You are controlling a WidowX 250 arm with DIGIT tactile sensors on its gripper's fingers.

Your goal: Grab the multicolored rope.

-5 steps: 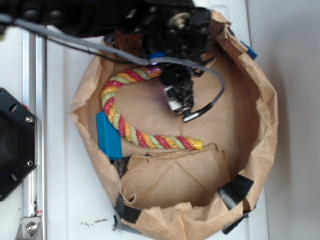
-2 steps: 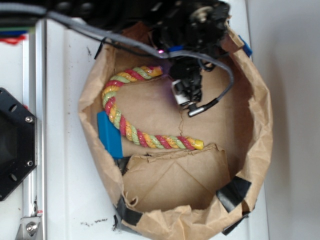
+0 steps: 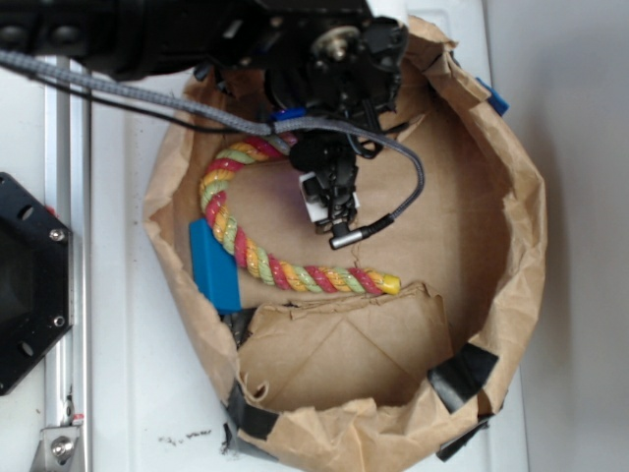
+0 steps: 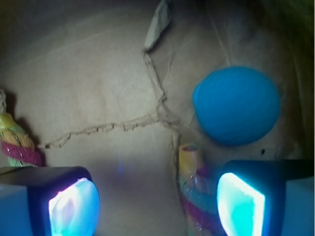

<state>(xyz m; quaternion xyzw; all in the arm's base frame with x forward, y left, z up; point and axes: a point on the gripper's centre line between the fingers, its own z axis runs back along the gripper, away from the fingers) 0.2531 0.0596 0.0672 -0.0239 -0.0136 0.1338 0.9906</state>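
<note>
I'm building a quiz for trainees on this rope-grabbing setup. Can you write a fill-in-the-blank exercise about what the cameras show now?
1. The multicolored rope lies inside a brown ____ bag.
2. In the wrist view, a teal ____ lies past the rope's yellow tip.
3. The gripper has its fingers spread ____, holding nothing.
4. The flat block beside the rope's bend is ____ in color.

Missing words: paper; ball; open; blue

White counter (image 3: 128,393) under everything, dark specks at 7 o'clock. Metal rail (image 3: 59,246) runs along left edge at 9 o'clock, black plate (image 3: 25,285) beside it. Grey strip (image 3: 580,236) down right side at 3 o'clock. Light even, soft shadows.
</note>
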